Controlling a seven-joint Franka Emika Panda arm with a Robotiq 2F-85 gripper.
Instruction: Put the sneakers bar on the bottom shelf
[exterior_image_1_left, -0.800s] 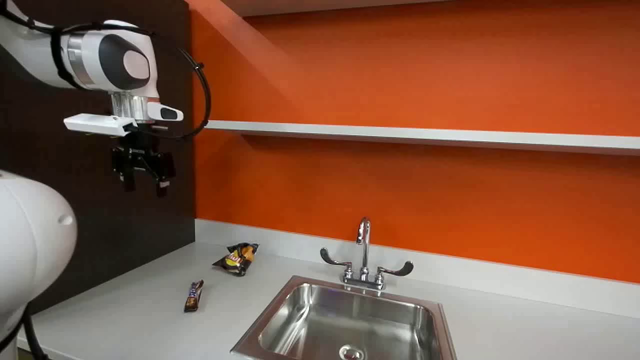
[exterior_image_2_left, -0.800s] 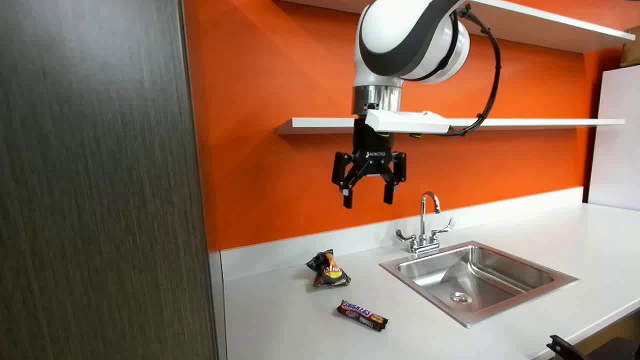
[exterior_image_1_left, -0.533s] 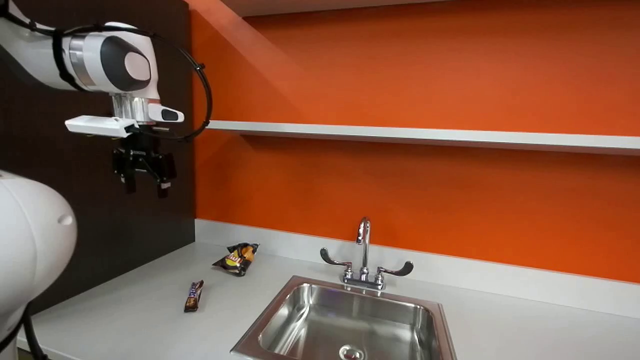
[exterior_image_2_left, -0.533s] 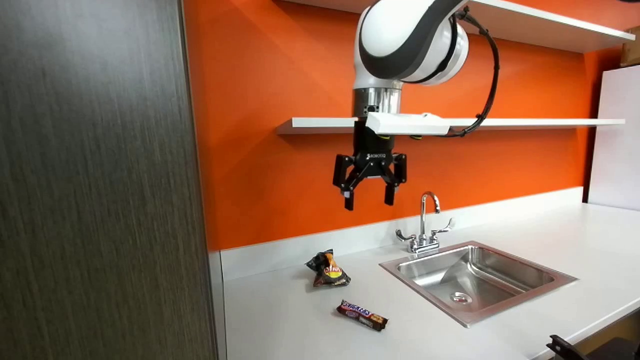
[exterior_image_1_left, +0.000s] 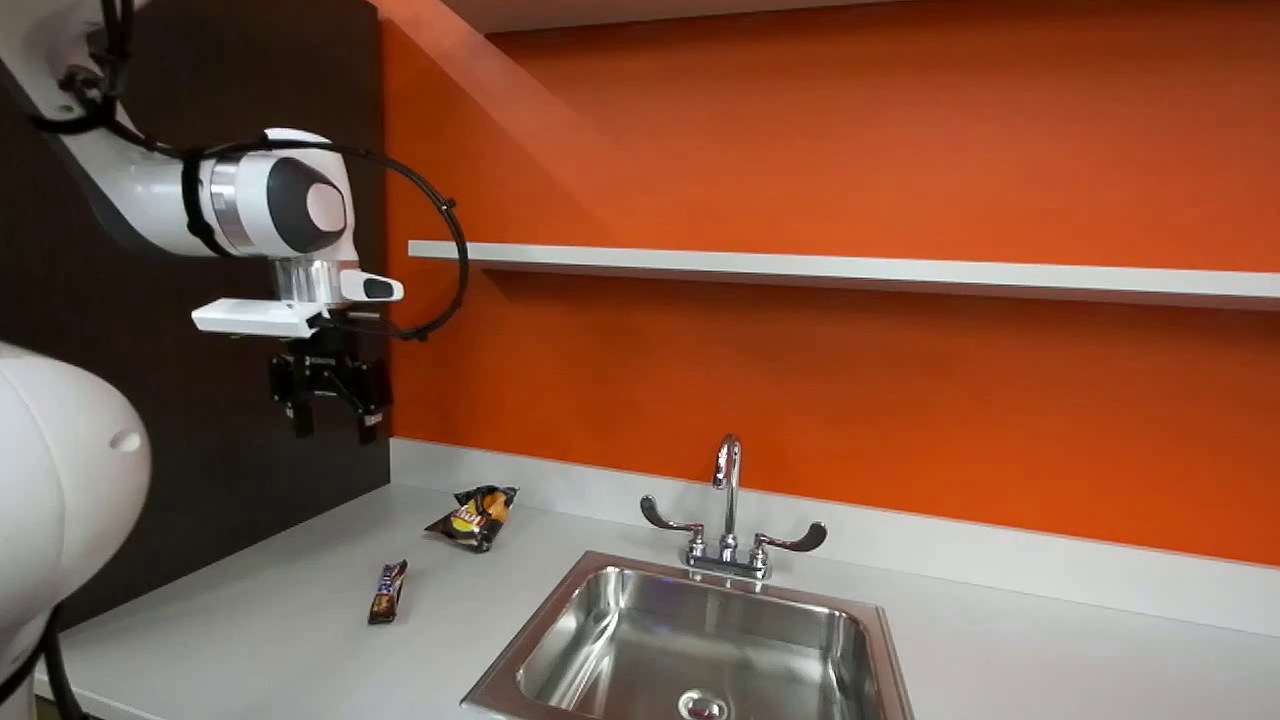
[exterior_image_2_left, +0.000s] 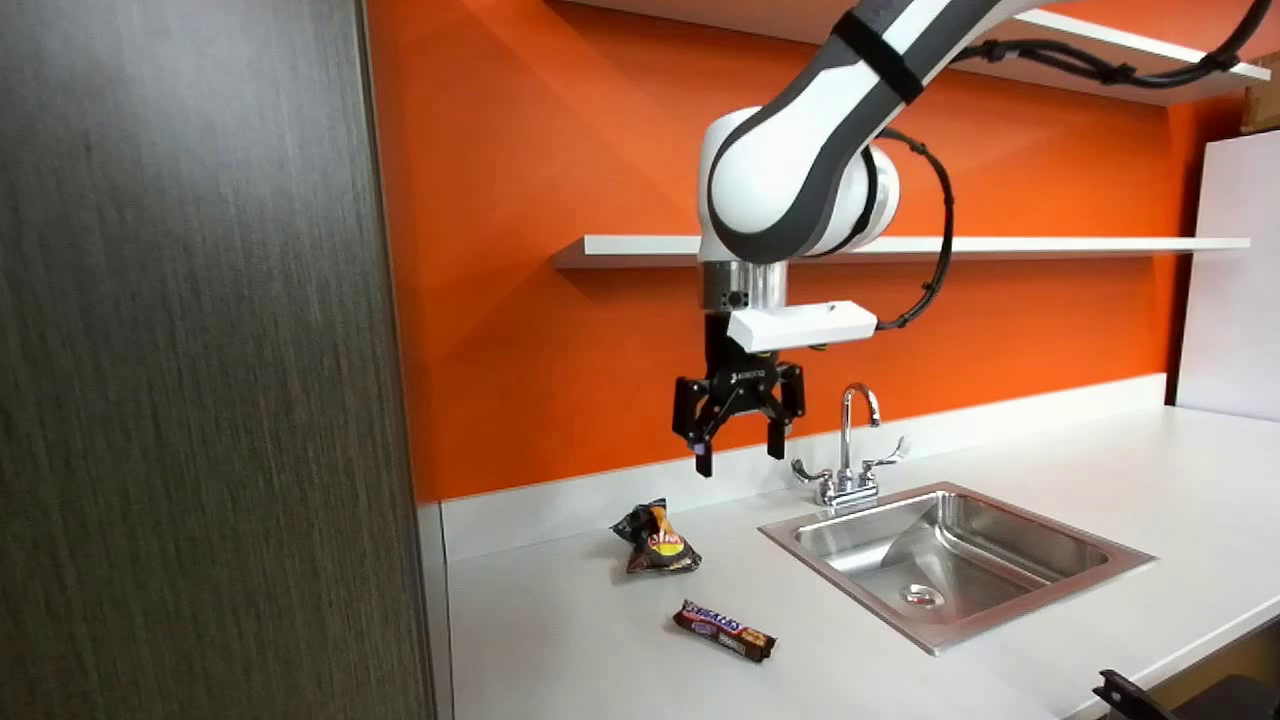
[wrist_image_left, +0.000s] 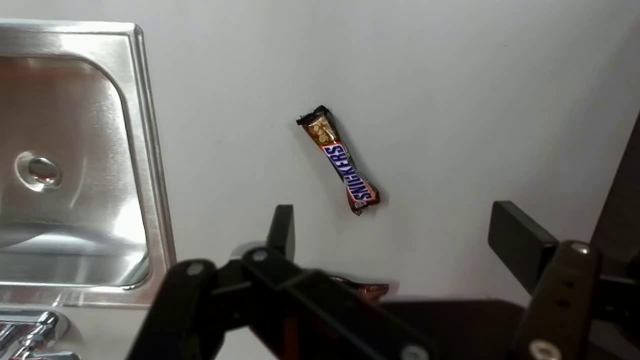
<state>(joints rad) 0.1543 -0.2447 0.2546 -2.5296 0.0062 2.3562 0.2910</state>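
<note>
One Snickers bar (untouched) lies well below the hand.

Your light falls from above: in both exterior views the orange wall glows, and a soft shadow lies just under the lower shelf. In an exterior view your black gripper half melts into the dim, dark panel behind it. In the wrist view you get white glare off the steel of the sink, while the counter greys toward the upper right. The Snickers bar casts a faint shadow and its lettering reads crisply, but your gripper's near linkage blurs out of focus along the bottom.
</note>
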